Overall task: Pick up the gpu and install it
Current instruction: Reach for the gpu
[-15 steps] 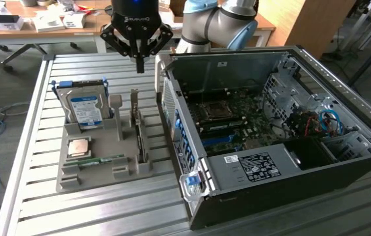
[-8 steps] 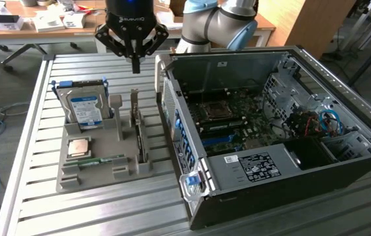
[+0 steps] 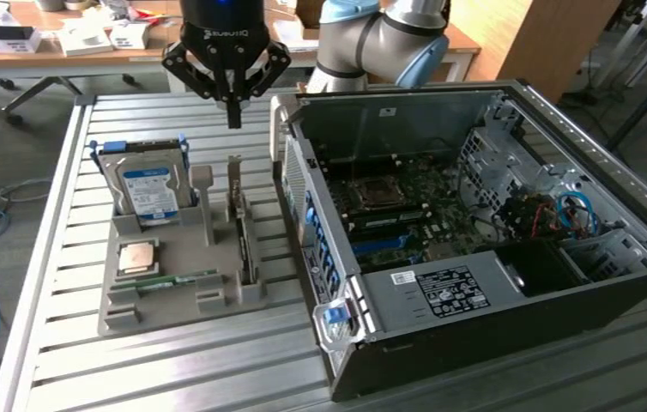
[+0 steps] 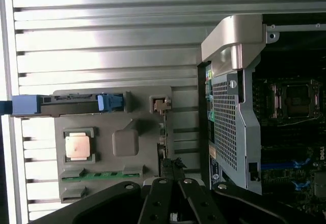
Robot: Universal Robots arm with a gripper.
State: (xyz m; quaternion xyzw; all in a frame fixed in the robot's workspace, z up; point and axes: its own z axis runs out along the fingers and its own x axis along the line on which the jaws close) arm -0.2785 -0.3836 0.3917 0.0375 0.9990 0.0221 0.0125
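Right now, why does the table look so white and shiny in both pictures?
In the wrist view, light bounces off the metal table, so its slats glare nearly white, while the inside of the computer case looks dark. In the exterior view the table shines too, nearly white at the left, with deep shadow in the case's lower corner.

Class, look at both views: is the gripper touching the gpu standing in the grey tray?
Apart. The exterior view shows the shut gripper above the gpu, with bare table slats visible between them.
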